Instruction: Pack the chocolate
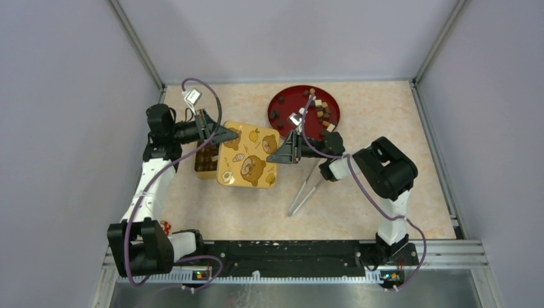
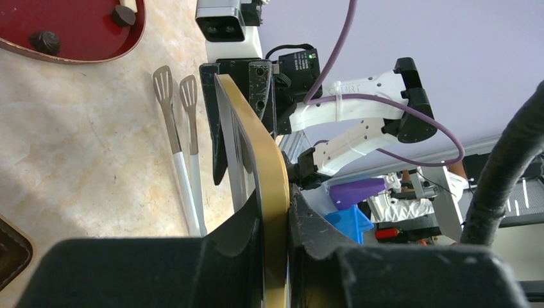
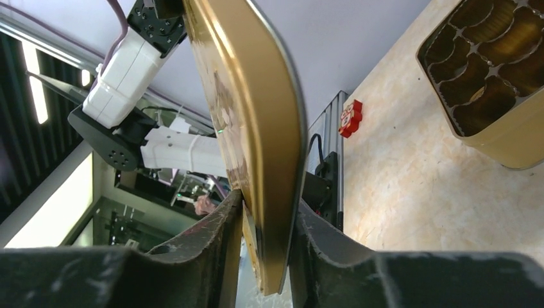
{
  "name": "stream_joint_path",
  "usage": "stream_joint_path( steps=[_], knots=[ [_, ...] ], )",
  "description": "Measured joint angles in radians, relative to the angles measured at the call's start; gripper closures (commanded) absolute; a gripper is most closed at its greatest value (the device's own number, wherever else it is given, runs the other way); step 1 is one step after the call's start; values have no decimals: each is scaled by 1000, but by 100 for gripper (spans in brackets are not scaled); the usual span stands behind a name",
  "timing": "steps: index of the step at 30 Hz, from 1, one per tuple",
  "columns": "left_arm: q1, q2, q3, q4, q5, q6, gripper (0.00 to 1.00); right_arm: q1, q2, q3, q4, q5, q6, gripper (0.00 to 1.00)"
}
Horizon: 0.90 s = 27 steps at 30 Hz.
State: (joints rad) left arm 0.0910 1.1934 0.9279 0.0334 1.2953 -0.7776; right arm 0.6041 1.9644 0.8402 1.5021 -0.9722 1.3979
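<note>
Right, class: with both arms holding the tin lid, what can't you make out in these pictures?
- Top view: the lid hides most of the tin, so its filling is unknown.
- Right wrist view: the tin is cut off by the frame edges.
- Left wrist view: the plate is cut off at the top.
- Top view: the chocolate is too small to count.

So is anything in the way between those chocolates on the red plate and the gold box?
Yes: the yellow bear lid, gripped by the left claw and the right claw, hangs between the chocolate on the red plate and the gold box, over part of it.
</note>
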Motion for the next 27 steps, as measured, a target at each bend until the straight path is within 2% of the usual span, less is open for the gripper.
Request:
stream_joint_path(
  steps=[8, 15, 18, 20, 22, 27],
  knots=[
    [3, 0, 0, -21, -14, 43, 53, 0, 0, 13, 19, -16, 38, 100],
    [3, 1, 28, -166, -79, 127, 23, 1, 0, 14, 18, -15, 63, 100],
    [3, 9, 76, -258, -132, 184, 7, 1, 0, 14, 17, -13, 68, 100],
    [3, 23, 127, -346, -197, 234, 2, 1, 0, 14, 16, -11, 72, 100],
    [5, 35, 182, -429, -285, 283, 1, 1, 0, 14, 16, -10, 71, 100],
    [34, 41, 284, -597, -601, 352, 1, 0, -2, 14, -16, -2, 23, 100]
  ],
)
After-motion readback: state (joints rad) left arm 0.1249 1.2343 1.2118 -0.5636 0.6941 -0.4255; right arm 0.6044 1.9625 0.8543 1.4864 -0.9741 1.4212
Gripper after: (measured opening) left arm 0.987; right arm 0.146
